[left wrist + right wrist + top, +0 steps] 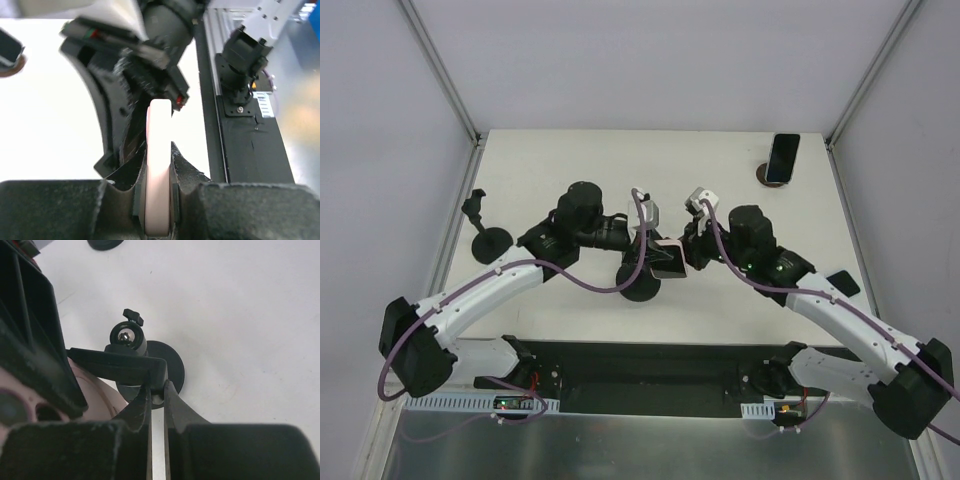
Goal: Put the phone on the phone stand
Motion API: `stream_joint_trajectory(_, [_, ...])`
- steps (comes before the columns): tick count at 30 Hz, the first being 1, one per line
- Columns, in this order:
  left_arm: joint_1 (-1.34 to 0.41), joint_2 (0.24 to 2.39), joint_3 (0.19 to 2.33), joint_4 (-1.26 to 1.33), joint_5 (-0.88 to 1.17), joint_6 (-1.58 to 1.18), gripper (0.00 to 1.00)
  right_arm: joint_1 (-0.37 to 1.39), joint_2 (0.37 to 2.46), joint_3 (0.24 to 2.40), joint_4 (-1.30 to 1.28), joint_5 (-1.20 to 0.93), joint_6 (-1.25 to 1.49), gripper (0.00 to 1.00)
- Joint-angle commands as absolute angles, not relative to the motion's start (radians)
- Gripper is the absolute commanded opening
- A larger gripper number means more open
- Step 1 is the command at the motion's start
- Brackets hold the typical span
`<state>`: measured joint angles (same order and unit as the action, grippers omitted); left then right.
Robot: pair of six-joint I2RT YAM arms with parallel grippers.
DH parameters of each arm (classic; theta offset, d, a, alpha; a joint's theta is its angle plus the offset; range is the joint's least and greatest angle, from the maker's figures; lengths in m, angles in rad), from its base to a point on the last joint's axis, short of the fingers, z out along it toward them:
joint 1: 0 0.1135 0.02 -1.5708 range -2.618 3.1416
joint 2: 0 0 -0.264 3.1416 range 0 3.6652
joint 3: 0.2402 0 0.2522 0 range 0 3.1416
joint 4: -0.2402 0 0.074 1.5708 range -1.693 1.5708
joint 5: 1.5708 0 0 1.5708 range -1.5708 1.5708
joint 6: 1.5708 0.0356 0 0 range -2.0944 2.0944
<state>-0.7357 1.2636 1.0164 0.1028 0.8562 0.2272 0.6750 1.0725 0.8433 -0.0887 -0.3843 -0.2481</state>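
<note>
A pink phone is held over a black phone stand at the table's middle. My left gripper is shut on the phone, which shows edge-on between its fingers in the left wrist view. My right gripper is shut on the end of the stand's black clamp bracket. The right wrist view shows the stand's round base, its ball joint and the pink phone at the left, against the bracket.
A second black stand is at the left. A dark phone leans on a small round stand at the far right corner. The black rail runs along the near edge.
</note>
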Motion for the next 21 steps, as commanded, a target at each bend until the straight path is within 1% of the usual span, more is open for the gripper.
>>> stream_joint_trajectory(1, [-0.704, 1.155, 1.025, -0.15, 0.378, 0.155, 0.0, 0.701, 0.921, 0.802, 0.049, -0.046, -0.138, 0.0])
stream_joint_trajectory(2, [-0.704, 1.16, 1.037, -0.263, 0.349, 0.159, 0.0, 0.741, 0.911, 0.798, 0.051, 0.06, -0.138, 0.01])
stream_joint_trajectory(4, [-0.715, 1.178, 1.063, -0.355, 0.325, 0.176, 0.0, 0.79, 0.9, 0.804, 0.037, 0.165, -0.169, 0.0])
stream_joint_trajectory(5, [-0.722, 1.186, 1.072, -0.427, 0.296, 0.182, 0.0, 0.843, 0.899, 0.81, 0.029, 0.261, -0.181, 0.01])
stream_joint_trajectory(7, [-0.755, 1.201, 1.101, -0.481, 0.229, 0.201, 0.0, 0.897, 0.91, 0.831, 0.02, 0.375, -0.204, 0.0])
stream_joint_trajectory(8, [-0.764, 1.2, 1.103, -0.491, 0.2, 0.201, 0.0, 0.946, 0.919, 0.839, 0.015, 0.42, -0.215, 0.0])
stream_joint_trajectory(9, [-0.772, 1.2, 1.106, -0.491, 0.123, 0.202, 0.0, 0.969, 0.931, 0.865, 0.005, 0.469, -0.21, 0.0])
stream_joint_trajectory(10, [-0.782, 1.204, 1.103, -0.491, 0.059, 0.202, 0.0, 0.992, 0.957, 0.877, -0.027, 0.567, -0.203, 0.0])
stream_joint_trajectory(12, [-0.81, 1.213, 1.108, -0.477, -0.079, 0.199, 0.0, 1.061, 0.977, 0.899, -0.06, 0.665, -0.17, 0.0])
stream_joint_trajectory(13, [-0.813, 1.233, 1.108, -0.471, -0.107, 0.192, 0.0, 1.096, 1.0, 0.919, -0.066, 0.787, -0.164, 0.0])
stream_joint_trajectory(15, [-0.818, 1.262, 1.126, -0.466, -0.17, 0.187, 0.0, 1.198, 1.031, 0.942, -0.086, 0.906, -0.164, 0.0])
stream_joint_trajectory(16, [-0.818, 1.29, 1.132, -0.459, -0.226, 0.175, 0.0, 1.23, 1.061, 0.968, -0.09, 1.01, -0.164, 0.0])
stream_joint_trajectory(17, [-0.818, 1.304, 1.14, -0.456, -0.26, 0.164, 0.0, 1.28, 1.078, 0.98, -0.1, 1.053, -0.16, 0.0])
stream_joint_trajectory(19, [-0.818, 1.321, 1.146, -0.425, -0.314, 0.109, 0.0, 1.314, 1.113, 1.003, -0.129, 1.144, -0.117, 0.0])
stream_joint_trajectory(21, [-0.81, 1.315, 1.131, -0.39, -0.33, 0.049, 0.0, 1.339, 1.121, 1.017, -0.156, 1.155, -0.005, 0.0])
